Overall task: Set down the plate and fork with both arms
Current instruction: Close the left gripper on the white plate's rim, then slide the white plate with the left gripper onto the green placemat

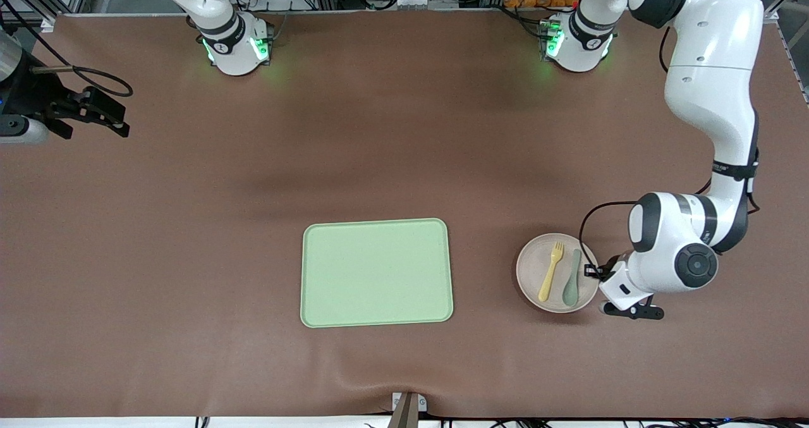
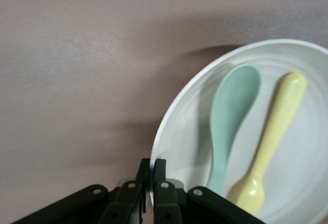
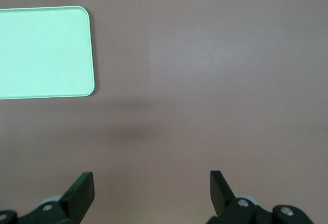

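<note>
- Plate first: we see the round pale beige-pink plate [image 1: 529, 275] just above the brown table [image 1: 189, 226], toward the left arm's end, well apart from the rectangular light-green tray [image 1: 377, 272] at the middle.
- On the plate lie the small pastel-yellow plastic fork [image 1: 550, 272] and the grey-green spoon [image 1: 572, 277], side by side, the spoon on the side toward the left hand.
- Our left hand [image 1: 597, 271] sits at the plate's rim, on the side away from the tray; in the left wrist view its two black fingers [image 2: 160, 188] are pinched narrow on the plate's edge [image 2: 169, 131], so it grips the plate.
- The fork lies just past the spoon from that hand, untouched by it.
- Our right hand [image 1: 95, 117] waits over bare table at the right arm's end, well apart from tray and plate; its fingers [image 3: 82, 190] stand wide and hold nothing.
</note>
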`<state>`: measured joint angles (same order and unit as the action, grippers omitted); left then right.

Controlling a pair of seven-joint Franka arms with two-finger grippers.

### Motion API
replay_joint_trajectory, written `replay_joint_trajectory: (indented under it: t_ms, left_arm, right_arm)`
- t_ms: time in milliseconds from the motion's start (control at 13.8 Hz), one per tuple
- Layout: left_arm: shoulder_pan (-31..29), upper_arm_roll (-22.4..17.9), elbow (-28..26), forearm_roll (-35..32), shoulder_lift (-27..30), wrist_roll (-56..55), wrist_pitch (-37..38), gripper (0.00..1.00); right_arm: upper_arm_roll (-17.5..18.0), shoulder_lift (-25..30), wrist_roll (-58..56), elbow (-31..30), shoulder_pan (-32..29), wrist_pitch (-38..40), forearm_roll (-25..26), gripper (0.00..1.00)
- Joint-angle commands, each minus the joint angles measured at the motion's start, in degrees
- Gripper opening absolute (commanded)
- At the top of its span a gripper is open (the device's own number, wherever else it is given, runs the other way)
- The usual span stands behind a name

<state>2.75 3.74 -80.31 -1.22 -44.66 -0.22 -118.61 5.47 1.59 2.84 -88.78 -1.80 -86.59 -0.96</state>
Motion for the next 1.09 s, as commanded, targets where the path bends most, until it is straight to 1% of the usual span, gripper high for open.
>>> replay_joint_trajectory:
  t_ms: [0,290,508,653,871,1016]
  left_arm:
    - [-0.3,0.1,-3.3,-0.6,6.0,-1.3,3.4,0.00]
    - [-1.2,0.2,-7.5,-0.2,11.3,-1.0,3.6,0.00]
    - [-1.1,0.3,-7.9,1.6,12.9,-1.2,4.7,0.00]
    - [-0.6,1.1,-7.8,4.5,13.1,-2.6,5.4,0.00]
    - [-0.1,5.5,-7.3,4.7,13.0,-9.4,5.6,0.00]
    - [1.6,8.0,-7.1,4.7,12.8,-15.2,5.5,0.00]
  right_arm:
    - [0.1,-0.3,-0.6,1.1,-0.3,0.9,-0.7,1.00]
    - [0.1,-0.2,-0.6,1.1,-0.3,1.0,-0.7,1.00]
    - [0.1,-0.3,-0.6,1.1,-0.3,1.0,-0.7,1.00]
    - [0.2,-0.3,-0.6,1.1,-0.2,1.0,-0.7,1.00]
    - [0.2,-0.3,-0.6,1.1,-0.2,1.0,-0.7,1.00]
    - [0.2,-0.3,-0.6,1.1,-0.2,1.0,-0.7,1.00]
